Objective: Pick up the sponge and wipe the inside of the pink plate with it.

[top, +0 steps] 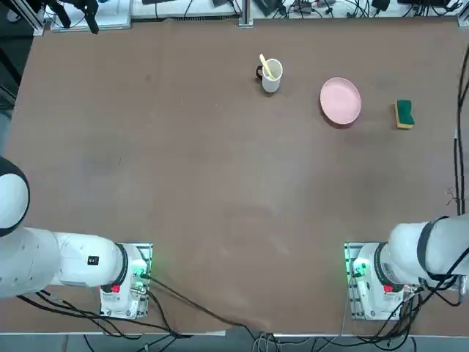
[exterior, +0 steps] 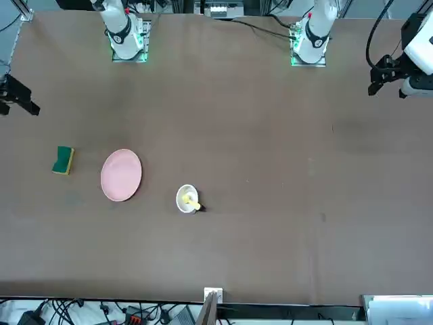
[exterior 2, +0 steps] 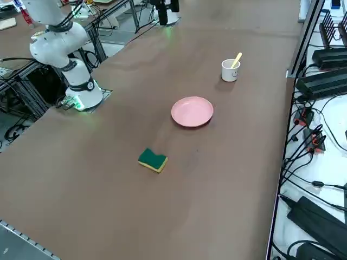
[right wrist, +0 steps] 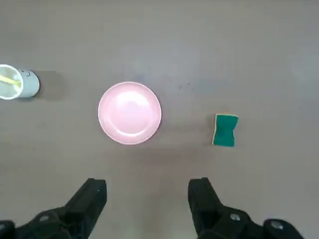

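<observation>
Right arm, white with dark joint bands: extends from its base at the arm-side edge of the brown worktop towards the worktop's right edge, where it leaves the top view. The right gripper, black with two fingers, is raised above the right side of the worktop, on the arm-base side of the sponge. The wrist view faces down onto the worktop. Gripper state: fingers spread wide, with nothing between them, and apart from every item.

Sponge, a small rectangular block with a dark green scouring top and a yellow foam layer: lies flat towards the far right corner of the worktop, green face up. Its long axis runs roughly from the arm-side edge to the far edge, at a slight skew. Yellow foam shows along the long side that faces the plate. The green face narrows at mid-length.

Plate, round, shallow, plain pale pink: lies with its inside facing up, between the sponge and the mug, near the far edge and touching neither.

Mug, white with a dark handle: stands upright on the other side of the plate. A yellow utensil leans inside and projects above the rim. The mug's side carries small dark marks, too small to read
</observation>
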Controlling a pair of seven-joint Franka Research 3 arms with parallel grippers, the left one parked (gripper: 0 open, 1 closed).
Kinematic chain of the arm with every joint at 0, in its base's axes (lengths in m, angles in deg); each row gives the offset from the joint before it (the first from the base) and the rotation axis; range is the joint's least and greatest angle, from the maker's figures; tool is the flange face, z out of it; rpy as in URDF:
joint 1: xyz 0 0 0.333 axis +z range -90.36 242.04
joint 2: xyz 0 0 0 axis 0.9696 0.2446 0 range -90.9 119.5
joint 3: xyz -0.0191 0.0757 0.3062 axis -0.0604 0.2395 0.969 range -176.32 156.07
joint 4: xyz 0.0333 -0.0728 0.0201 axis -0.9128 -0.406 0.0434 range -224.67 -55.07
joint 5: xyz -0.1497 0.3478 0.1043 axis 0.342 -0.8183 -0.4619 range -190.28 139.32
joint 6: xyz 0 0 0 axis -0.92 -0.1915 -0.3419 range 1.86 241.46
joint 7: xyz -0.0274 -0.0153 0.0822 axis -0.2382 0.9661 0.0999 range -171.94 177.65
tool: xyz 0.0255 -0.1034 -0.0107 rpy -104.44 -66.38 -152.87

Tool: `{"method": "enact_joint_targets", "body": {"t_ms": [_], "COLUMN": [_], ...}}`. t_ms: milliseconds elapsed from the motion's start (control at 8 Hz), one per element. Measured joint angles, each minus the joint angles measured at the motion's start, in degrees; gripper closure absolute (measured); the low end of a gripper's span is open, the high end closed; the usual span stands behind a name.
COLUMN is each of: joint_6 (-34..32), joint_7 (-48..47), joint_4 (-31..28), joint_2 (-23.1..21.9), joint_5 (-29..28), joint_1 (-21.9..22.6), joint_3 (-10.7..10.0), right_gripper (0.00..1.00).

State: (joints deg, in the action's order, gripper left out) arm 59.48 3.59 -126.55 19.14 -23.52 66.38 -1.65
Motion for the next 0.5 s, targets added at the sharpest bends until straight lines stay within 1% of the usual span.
{"method": "enact_joint_targets", "body": {"t_ms": [125,250,375,500], "joint_6": [0.00,-0.02,-0.03,-0.03], "joint_7": [0.00,0.00,0.00,0.00], "joint_4": [-2.03,-3.97,-5.19,-5.55], "joint_2": [-1.78,-3.53,-4.83,-5.38], "joint_5": [0.00,0.01,0.01,0.01], "joint_1": [4.46,8.11,11.19,13.16], "joint_3": [-4.49,-8.19,-11.21,-12.77], "right_gripper": [0.00,0.00,0.00,0.00]}}
